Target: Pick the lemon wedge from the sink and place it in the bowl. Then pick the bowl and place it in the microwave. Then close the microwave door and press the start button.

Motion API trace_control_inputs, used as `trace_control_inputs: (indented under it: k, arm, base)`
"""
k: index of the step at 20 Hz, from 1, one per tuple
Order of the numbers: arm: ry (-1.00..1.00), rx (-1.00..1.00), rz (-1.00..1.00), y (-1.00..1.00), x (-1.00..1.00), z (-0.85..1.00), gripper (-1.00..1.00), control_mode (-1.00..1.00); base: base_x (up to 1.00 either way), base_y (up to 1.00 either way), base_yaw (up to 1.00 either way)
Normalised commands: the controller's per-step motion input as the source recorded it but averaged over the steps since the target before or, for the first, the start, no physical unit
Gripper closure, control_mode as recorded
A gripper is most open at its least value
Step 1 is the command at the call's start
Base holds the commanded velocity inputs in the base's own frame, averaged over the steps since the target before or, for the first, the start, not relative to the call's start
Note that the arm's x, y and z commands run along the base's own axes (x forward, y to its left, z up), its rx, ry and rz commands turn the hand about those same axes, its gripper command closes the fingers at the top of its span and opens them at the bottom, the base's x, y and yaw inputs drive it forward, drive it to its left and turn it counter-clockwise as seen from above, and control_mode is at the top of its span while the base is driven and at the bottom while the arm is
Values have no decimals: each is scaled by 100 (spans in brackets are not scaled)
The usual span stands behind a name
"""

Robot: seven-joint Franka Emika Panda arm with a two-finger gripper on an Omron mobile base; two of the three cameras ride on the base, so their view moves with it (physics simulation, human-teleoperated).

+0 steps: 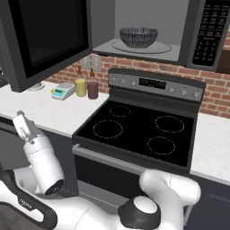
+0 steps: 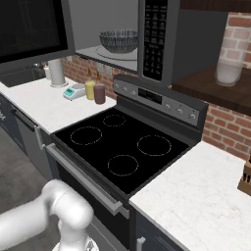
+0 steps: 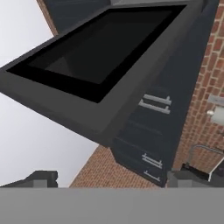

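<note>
- The bowl (image 1: 139, 37) sat on the turntable inside the microwave (image 1: 188, 54).
- The microwave door (image 3: 100, 74) stood open above the fingers (image 3: 113, 178), which were spread and empty.
- A glancing push could slip off the door.

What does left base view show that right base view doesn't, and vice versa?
Left base only: the gripper, low over the counter's front edge below the open microwave door; whether it is open or shut can't be told.
Right base only: a pale glass vase on a wooden shelf and a knife block at the right edge.
Both: the bowl on the turntable inside the microwave, the black stove, a kitchen scale, and two jars.
</note>
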Motion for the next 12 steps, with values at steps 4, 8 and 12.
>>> trace_control_inputs:
  k: [4,8,12]
  arm:
    - [0,-4,-23,82,75,1,-100,-100]
    - [1,-4,-28,47,87,-5,-100,-100]
    - [-1,-4,-30,36,72,-8,-100,-100]
  base:
    - [0,0,0]
    - [0,0,0]
    - [0,0,0]
